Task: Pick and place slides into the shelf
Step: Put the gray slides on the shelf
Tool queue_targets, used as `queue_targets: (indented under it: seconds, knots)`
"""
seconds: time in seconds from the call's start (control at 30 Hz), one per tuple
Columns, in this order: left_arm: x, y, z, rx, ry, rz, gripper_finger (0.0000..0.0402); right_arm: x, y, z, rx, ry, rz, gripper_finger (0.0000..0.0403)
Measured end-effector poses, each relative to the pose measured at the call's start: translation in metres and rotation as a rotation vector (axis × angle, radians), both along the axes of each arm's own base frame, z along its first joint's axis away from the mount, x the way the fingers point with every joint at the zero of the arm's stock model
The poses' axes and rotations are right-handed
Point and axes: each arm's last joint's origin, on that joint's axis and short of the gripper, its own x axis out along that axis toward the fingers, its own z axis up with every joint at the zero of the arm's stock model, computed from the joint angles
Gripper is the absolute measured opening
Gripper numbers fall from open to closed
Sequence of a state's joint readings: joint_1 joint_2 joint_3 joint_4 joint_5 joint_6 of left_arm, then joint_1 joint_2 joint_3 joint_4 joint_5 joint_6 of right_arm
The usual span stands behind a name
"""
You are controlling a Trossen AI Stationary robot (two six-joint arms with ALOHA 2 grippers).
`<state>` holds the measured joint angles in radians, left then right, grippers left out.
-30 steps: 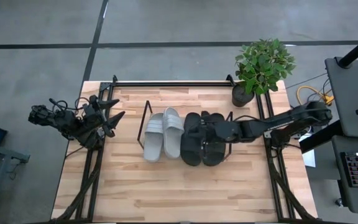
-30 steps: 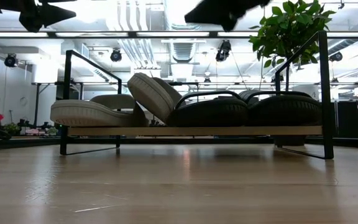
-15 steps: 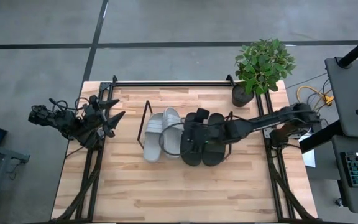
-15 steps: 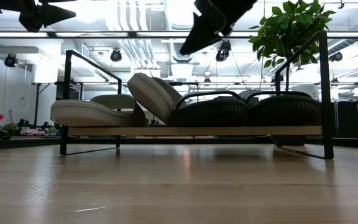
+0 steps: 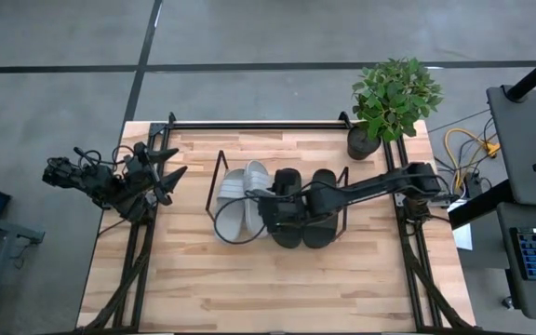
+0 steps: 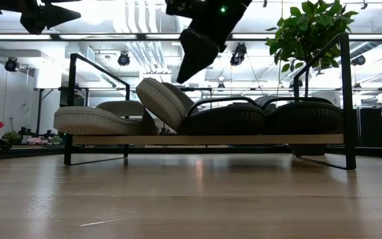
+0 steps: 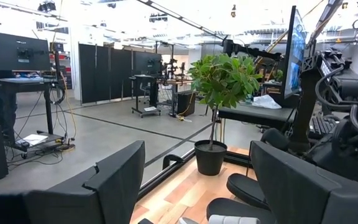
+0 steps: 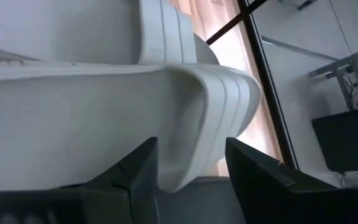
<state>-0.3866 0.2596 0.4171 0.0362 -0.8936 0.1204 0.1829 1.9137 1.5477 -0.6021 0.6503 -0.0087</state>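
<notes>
The shelf [image 6: 204, 139], a light wood board with black wire end frames [image 5: 217, 181], stands mid-table and carries all four slides. One grey slide [image 6: 88, 120] lies flat at its left end. The other grey slide [image 6: 161, 99] is tilted and leans on the flat grey slide. The second black slide [image 6: 304, 114] lies flat at the right end. My right gripper [image 5: 266, 207] is open and hangs just above the tilted grey slide [image 8: 104, 112] without touching it. My left gripper [image 5: 177, 175] waits open at the table's left edge.
A potted plant [image 5: 394, 98] stands at the table's far right corner. A black rail frame [image 5: 249, 123] runs along the far edge and down both sides. Bare wood table [image 5: 268, 288] stretches from the shelf to the near edge.
My right gripper has moved toward the table's left, passing over the black slides, and has come down toward the tilted grey slide. The slides and the shelf have stayed where they were.
</notes>
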Motion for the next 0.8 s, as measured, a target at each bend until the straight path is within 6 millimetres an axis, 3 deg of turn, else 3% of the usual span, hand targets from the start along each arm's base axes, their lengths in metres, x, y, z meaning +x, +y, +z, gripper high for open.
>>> queue_targets:
  seconds: [0.4, 0.53, 0.8]
  knots:
    - [0.000, 0.000, 0.000, 0.018, 0.011, 0.002, 0.0279, 0.006, -0.002, -0.007, 0.002, -0.023, -0.015, 0.0170]
    - [0.000, 0.000, 0.000, 0.018, 0.013, 0.002, 0.0279, 0.010, -0.008, -0.020, -0.008, 0.018, -0.028, 0.0166]
    - [0.001, 0.000, 0.000, 0.018, 0.012, 0.003, 0.0279, 0.014, -0.022, -0.023, -0.010, -0.010, -0.096, 0.0161]
